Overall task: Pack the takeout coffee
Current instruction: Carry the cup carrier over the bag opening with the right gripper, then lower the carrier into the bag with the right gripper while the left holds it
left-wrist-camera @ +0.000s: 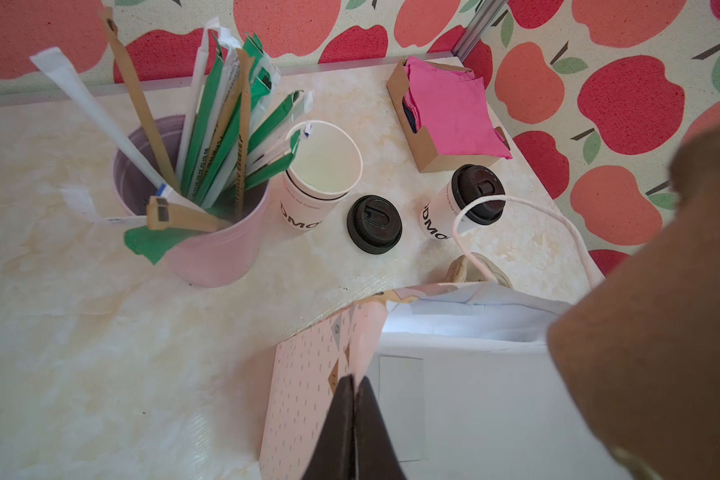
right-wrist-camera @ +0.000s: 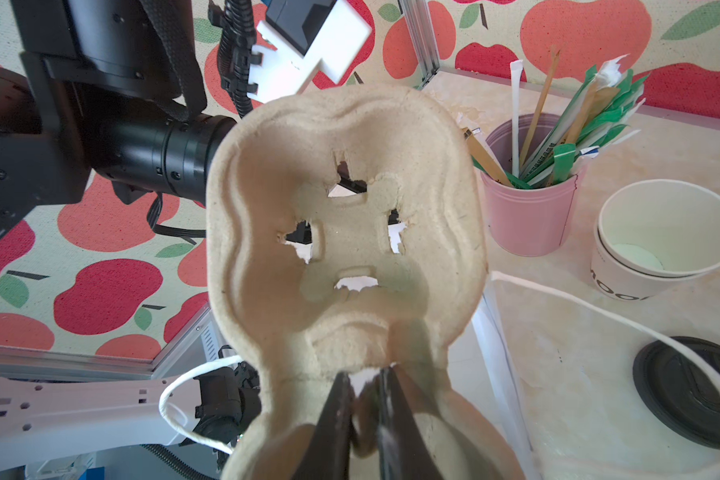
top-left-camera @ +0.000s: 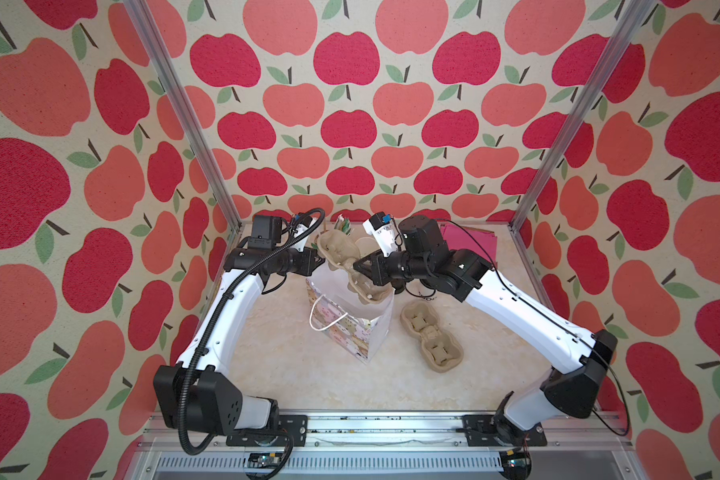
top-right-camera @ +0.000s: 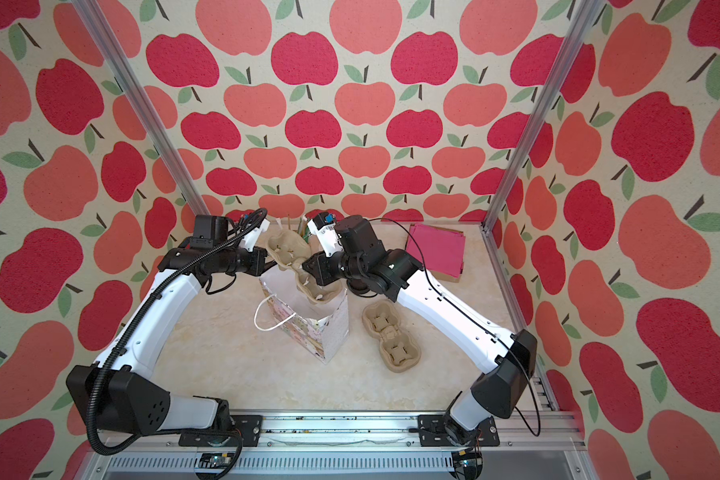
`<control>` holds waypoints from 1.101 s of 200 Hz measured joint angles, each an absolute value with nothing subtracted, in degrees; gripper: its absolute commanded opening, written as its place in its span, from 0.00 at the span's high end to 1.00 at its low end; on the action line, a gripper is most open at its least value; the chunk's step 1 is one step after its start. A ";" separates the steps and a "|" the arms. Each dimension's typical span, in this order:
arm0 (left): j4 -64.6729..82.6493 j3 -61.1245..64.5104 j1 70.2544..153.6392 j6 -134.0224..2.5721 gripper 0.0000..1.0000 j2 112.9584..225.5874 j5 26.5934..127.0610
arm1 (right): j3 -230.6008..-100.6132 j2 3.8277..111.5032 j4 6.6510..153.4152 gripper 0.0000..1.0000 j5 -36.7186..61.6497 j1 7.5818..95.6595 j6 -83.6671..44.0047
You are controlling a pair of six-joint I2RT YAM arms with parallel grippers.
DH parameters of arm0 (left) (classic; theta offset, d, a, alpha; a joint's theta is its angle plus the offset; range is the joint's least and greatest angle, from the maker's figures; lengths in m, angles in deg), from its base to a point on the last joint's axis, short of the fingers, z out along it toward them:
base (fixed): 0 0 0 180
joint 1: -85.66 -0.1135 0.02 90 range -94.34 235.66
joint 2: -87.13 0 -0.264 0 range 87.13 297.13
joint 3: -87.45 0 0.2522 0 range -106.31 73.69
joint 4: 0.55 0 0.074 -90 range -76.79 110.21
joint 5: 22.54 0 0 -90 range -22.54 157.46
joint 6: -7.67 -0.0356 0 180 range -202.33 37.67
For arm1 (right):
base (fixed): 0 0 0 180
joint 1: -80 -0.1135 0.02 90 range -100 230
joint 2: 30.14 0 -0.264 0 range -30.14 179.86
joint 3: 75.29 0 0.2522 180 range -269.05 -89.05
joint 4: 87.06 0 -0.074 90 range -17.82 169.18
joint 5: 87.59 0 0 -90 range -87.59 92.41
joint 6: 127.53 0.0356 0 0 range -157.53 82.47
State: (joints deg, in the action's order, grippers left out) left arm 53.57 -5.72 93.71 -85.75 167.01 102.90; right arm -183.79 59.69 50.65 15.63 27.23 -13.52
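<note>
Left wrist view: the left fingers [left-wrist-camera: 355, 378] are pressed together on the rim of the gift bag [left-wrist-camera: 304, 399], pinching its pink patterned wall. The bag stands upright on the surface [left-wrist-camera: 80, 353] with its mouth open.

The right fingers [right-wrist-camera: 362, 378] are clamped on the narrow middle of a cup carrier [right-wrist-camera: 341, 208] made of brown pulp. In both top views this carrier [top-left-camera: 341, 253] is tilted, with its lower end inside the bag [top-left-camera: 350, 328] and its upper end sticking out above the rim. A second carrier [top-left-camera: 427, 334] lies flat on the surface, just beside the bag on the right arm's side.

The coffee cup [left-wrist-camera: 437, 216] is outside the bag. It stands upright on the surface with its black lid [left-wrist-camera: 478, 194] on top. It sits between a spare lid [left-wrist-camera: 374, 224], which lies flat on the surface, and the bag's white cord handle [left-wrist-camera: 516, 199], which loops across in front of it in the left wrist view. In the top views the right arm covers most of the cup.

Along the back of the surface are:
- a stack of white cups [left-wrist-camera: 321, 174], open and empty, beside the spare lid
- a pink cup [left-wrist-camera: 208, 253] full of wrapped straws and stirrers, beside the stack
- a cardboard box of pink napkins [left-wrist-camera: 454, 112], near the coffee cup
</note>
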 measured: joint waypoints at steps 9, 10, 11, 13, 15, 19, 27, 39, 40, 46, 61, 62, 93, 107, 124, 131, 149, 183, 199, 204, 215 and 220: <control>53.55 -5.72 93.58 -85.56 0.93 167.01 102.90 | -183.75 59.97 50.69 0.85 15.63 27.08 -13.39; 53.55 -5.72 93.58 -85.56 0.93 167.01 102.90 | -183.75 60.01 50.71 0.85 15.60 27.03 -13.39; 53.55 -5.72 93.54 -85.56 0.93 167.01 102.90 | -183.73 60.04 50.74 0.85 15.60 27.01 -13.39; 53.55 -5.72 93.54 -85.53 0.93 166.98 102.90 | -183.73 60.08 50.74 0.85 15.60 26.99 -13.39; 53.52 -5.72 93.49 -85.53 0.93 167.01 102.90 | -183.71 60.14 50.74 0.85 15.60 26.95 -13.39; 53.50 -5.72 93.47 -85.45 0.93 167.01 102.90 | -183.66 60.23 50.80 0.85 15.58 26.84 -13.39; 53.41 -5.72 93.38 -85.16 0.93 167.01 102.90 | -183.55 60.41 50.82 0.85 15.58 26.73 -13.39; 53.39 -5.72 93.38 -85.10 0.93 167.01 102.90 | -183.16 60.52 50.89 0.85 15.39 26.49 -13.41; 53.39 -5.72 93.38 -85.10 0.93 167.01 102.90 | -183.14 60.52 50.89 0.85 15.39 26.49 -13.41; 53.37 -5.72 93.38 -85.10 0.93 167.01 102.92 | -182.85 60.54 50.89 0.85 15.36 26.38 -13.41; 53.20 -5.42 93.41 -85.12 0.92 166.96 102.94 | -182.11 60.54 50.95 0.85 15.04 26.22 -13.63; 53.17 -5.37 93.41 -85.12 0.92 166.94 102.94 | -182.09 60.54 50.95 0.85 15.01 26.20 -13.63; 53.15 -4.78 93.38 -85.12 0.92 166.61 103.40 | -180.60 60.54 51.02 0.85 13.57 26.01 -14.90; 53.17 -4.43 93.23 -85.12 0.92 166.18 103.55 | -180.19 60.54 50.65 0.85 12.94 26.01 -15.55; 53.17 -4.24 93.12 -85.12 0.92 165.78 103.66 | -180.19 60.52 50.19 0.85 12.33 26.01 -16.54; 53.15 -4.22 93.01 -85.12 0.92 165.74 103.79 | -180.19 60.52 50.10 0.85 12.13 26.01 -16.89; 53.17 -4.22 92.88 -85.14 0.92 165.59 103.95 | -180.19 60.52 49.40 0.85 11.56 26.01 -17.83; 53.17 -4.13 92.73 -85.16 0.92 165.32 103.95 | -180.19 60.52 47.17 0.85 9.77 25.20 -19.90; 53.17 -4.13 92.68 -85.27 0.92 165.32 103.92 | -180.19 60.60 45.77 0.85 9.02 24.30 -21.04; 53.20 -4.13 92.64 -85.40 0.92 165.32 103.92 | -180.21 60.67 45.38 0.85 8.67 24.04 -21.46; 53.24 -4.13 92.64 -85.84 0.92 165.32 103.82 | -180.21 60.91 44.51 0.85 8.28 23.49 -22.05; 53.24 -4.13 92.64 -86.12 0.92 165.32 103.73 | -180.21 61.11 44.09 0.85 8.13 23.25 -22.37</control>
